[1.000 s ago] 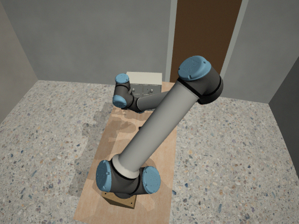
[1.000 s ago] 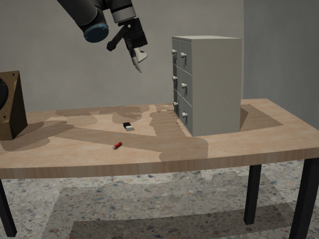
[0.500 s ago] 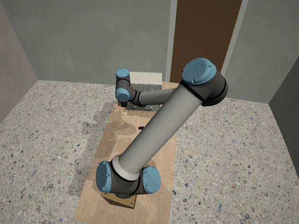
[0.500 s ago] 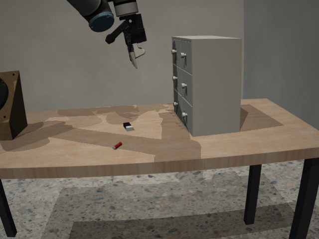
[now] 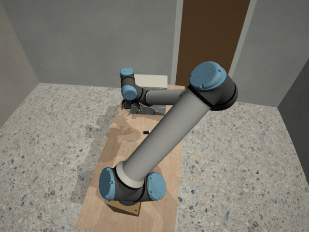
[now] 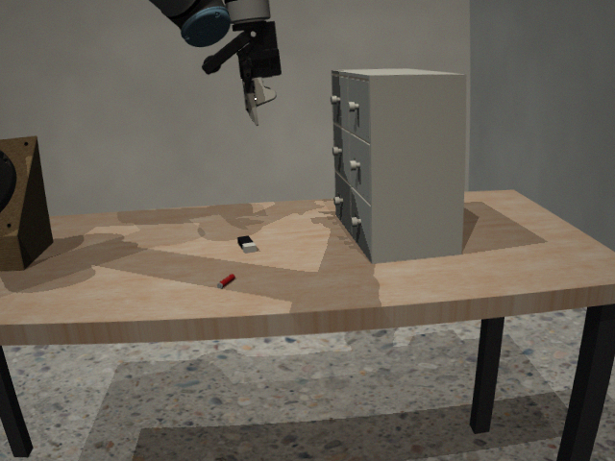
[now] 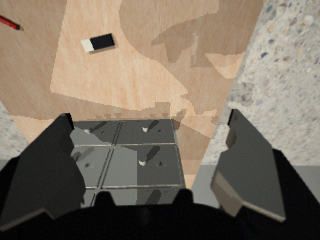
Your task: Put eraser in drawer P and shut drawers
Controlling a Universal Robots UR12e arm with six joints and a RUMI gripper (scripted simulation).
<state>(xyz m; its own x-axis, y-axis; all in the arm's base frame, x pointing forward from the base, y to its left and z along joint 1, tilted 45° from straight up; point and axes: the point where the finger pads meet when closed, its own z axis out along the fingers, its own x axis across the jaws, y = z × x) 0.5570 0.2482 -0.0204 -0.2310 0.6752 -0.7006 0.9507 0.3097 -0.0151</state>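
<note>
The eraser (image 6: 247,244), black with a white end, lies flat on the wooden table left of the chest; it also shows in the wrist view (image 7: 98,43) and in the top view (image 5: 145,132). The grey chest (image 6: 397,160) stands upright with six knobbed drawers in two columns, all shut. The drawer fronts show in the wrist view (image 7: 127,155); I cannot read the marks. My gripper (image 6: 256,107) hangs high in the air left of the chest's top drawers, pointing down. It is open and empty, and in the wrist view (image 7: 147,160) its fingers frame the drawer fronts.
A small red cylinder (image 6: 226,280) lies on the table in front of the eraser, also at the top left of the wrist view (image 7: 10,22). The arm's brown base block (image 6: 22,203) stands at the table's left end. The table edge runs close behind the chest.
</note>
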